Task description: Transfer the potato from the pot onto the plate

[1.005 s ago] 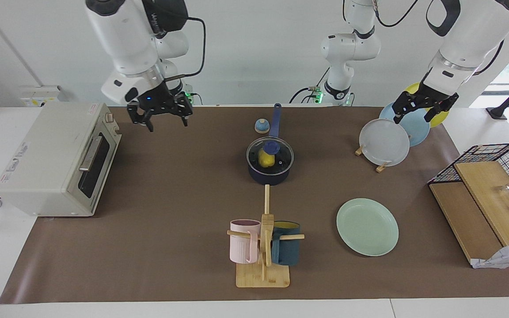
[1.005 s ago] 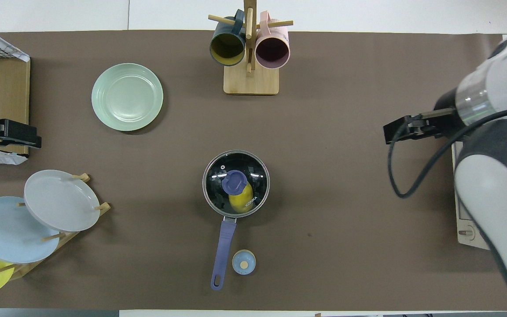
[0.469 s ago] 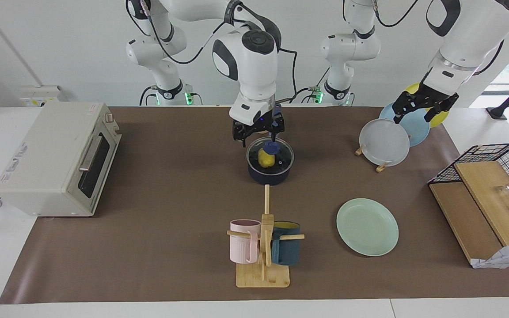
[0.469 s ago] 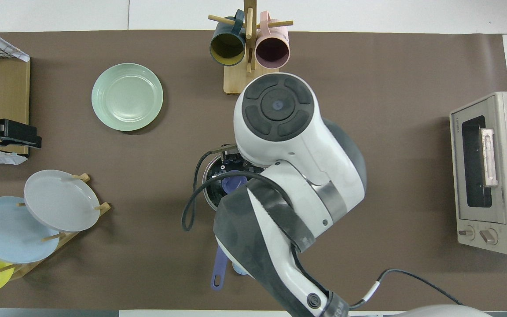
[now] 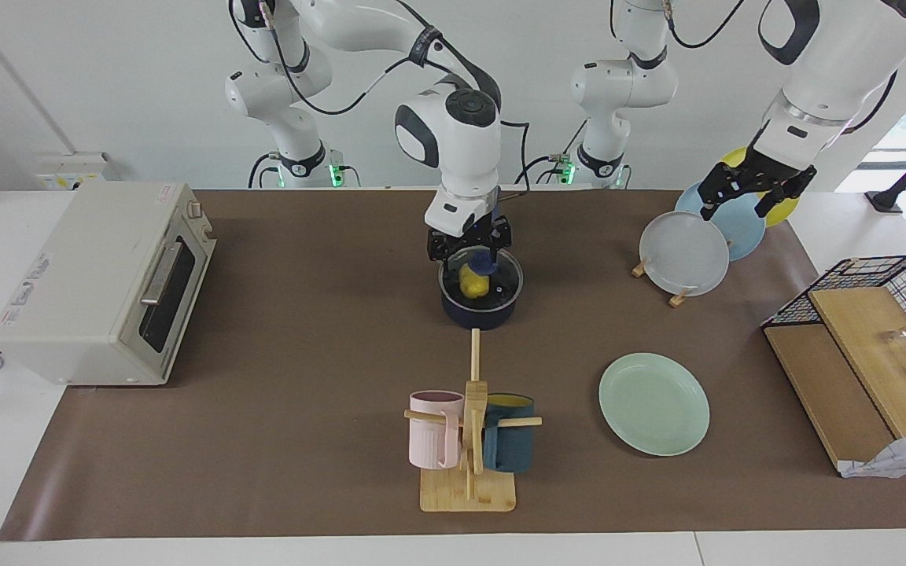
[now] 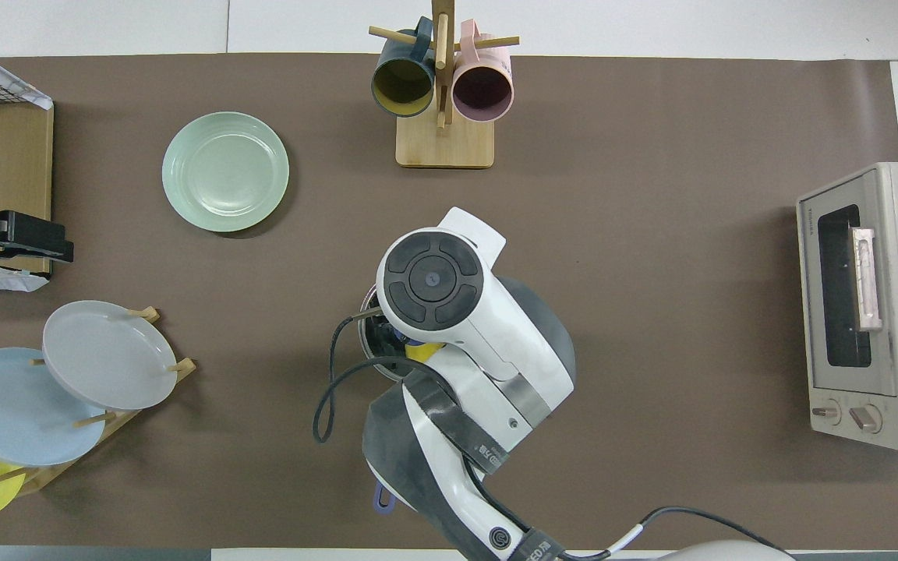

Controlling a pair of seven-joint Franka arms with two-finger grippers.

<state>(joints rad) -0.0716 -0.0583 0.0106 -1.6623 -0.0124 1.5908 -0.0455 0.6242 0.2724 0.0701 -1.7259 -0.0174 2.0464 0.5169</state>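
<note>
Watching the facing view, I am seeing the right gripper (image 5: 470, 250) hanging low over the pot (image 5: 478, 308), its fingers straddling the blue knob (image 5: 484, 264) of the glass lid (image 5: 510, 284); whether they are pressing on the knob I cannot tell. The lid is sitting on the pot, and the potato (image 5: 472, 281) is lying inside, showing yellow through the glass. From overhead, the right arm is covering most of the pot, leaving only a sliver of potato (image 6: 422, 351) showing. The mint-green plate (image 5: 654, 403) is lying flat, farther from the robots than the pot and toward the left arm's end of the table, beside the mug rack (image 5: 469, 440). The left gripper (image 5: 745, 191) is waiting over the plate rack (image 5: 679, 297), above the grey-white plate (image 5: 683, 253), fingers apart and holding nothing. The toaster oven (image 5: 99, 283) is sitting at the right arm's end.
</note>
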